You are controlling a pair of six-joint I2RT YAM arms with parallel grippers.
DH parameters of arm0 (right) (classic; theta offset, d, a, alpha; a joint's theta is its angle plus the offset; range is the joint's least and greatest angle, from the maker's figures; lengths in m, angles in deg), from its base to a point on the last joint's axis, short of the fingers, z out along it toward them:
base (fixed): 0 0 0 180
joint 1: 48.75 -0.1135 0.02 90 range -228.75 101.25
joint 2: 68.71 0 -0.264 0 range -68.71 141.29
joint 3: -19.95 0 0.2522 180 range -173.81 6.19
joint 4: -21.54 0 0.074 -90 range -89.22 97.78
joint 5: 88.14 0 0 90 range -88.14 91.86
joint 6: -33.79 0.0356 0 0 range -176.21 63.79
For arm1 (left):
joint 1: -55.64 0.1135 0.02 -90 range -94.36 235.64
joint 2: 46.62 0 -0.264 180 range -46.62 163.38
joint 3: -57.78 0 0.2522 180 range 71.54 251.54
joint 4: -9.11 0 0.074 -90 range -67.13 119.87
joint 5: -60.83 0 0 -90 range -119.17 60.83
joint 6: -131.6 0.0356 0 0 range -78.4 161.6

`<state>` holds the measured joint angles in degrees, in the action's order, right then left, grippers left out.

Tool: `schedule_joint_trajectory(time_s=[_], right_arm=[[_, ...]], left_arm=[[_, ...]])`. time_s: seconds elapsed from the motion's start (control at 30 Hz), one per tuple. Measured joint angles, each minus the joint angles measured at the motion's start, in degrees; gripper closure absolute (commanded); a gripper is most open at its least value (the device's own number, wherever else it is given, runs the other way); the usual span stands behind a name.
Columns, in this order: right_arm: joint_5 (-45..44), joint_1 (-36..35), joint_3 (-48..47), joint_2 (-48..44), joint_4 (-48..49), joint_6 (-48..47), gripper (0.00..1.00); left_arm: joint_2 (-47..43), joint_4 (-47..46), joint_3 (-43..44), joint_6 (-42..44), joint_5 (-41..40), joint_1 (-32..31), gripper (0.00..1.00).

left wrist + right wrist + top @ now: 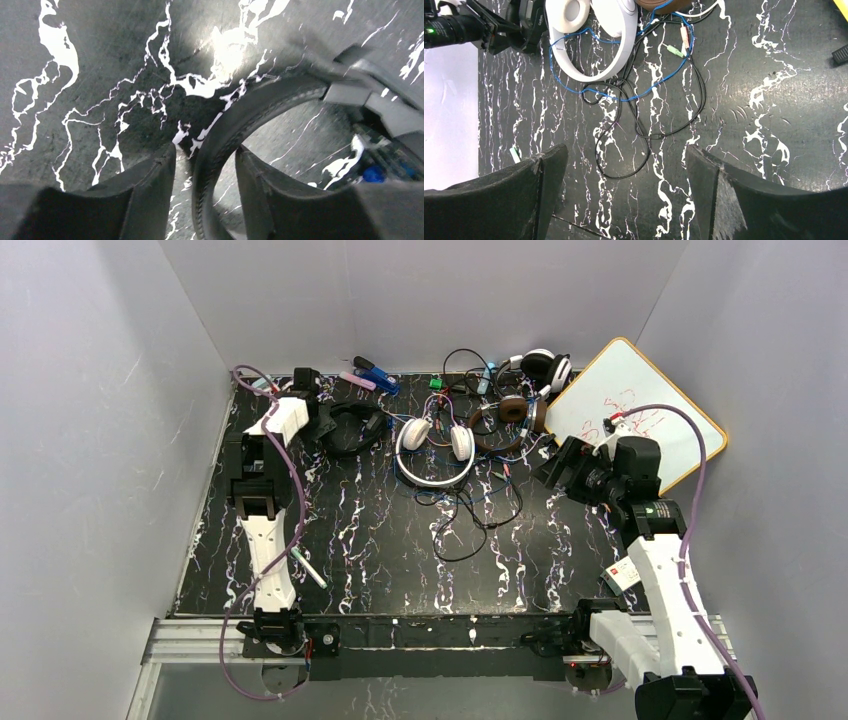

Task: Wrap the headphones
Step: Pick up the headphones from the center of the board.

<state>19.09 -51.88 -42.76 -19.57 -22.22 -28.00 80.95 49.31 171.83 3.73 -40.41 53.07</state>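
The black headphones (352,427) lie at the back left. My left gripper (325,422) is down over them. In the left wrist view their padded headband (260,107) runs between the fingers of that gripper (205,149). The band lies against the right finger, and a strip of table shows between it and the left finger (150,190). The white headphones (435,452) (589,45) sit mid-table, the brown-cupped headphones (512,412) behind them. Thin tangled cords (465,510) (644,115) trail toward me. My right gripper (566,466) (626,155) hovers open and holds nothing.
A whiteboard (640,410) leans at the back right beside the right arm. A further black-and-white headset (542,365) lies by the back wall. Blue and pink markers (372,375) rest at the back. A pen (311,571) lies near the left arm.
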Motion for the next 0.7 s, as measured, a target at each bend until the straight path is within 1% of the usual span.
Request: schedule_joint_trajectory(time_s=[0.03, 0.07, 0.1, 0.23, 0.4, 0.53, 0.7], right_arm=[[0.1, 0.0, -0.3, -0.1, -0.1, -0.2, 0.05], [0.1, 0.0, -0.5, -0.2, -0.3, -0.2, 0.05], [0.1, 0.0, -0.5, -0.4, -0.4, -0.3, 0.05], [0.3, 0.0, -0.5, -1.3, -1.6, -0.4, 0.08], [1.5, 0.0, -0.5, -1.5, -1.8, -0.7, 0.08], [5.2, 0.0, -0.5, 0.1, -1.4, -1.8, 0.07], [9.8, -1.4, -0.2, 3.1, 0.7, -2.7, 0.07]], left_arm=[[0.0, 0.2, -0.1, 0.0, -0.2, 0.0, 0.84], [0.0, 0.5, -0.3, 0.3, -0.2, 0.0, 0.91], [0.0, 0.6, -0.5, 0.7, -0.2, 0.0, 0.94], [-1.4, -0.1, -2.8, 1.9, -0.8, 0.0, 0.95], [-9.0, 1.8, -11.6, 3.5, -3.2, 0.0, 0.95], [-24.0, 4.9, -21.8, 4.4, -5.3, 0.0, 0.94], [-49.4, 5.2, -30.0, 3.0, -5.3, -0.1, 0.92]])
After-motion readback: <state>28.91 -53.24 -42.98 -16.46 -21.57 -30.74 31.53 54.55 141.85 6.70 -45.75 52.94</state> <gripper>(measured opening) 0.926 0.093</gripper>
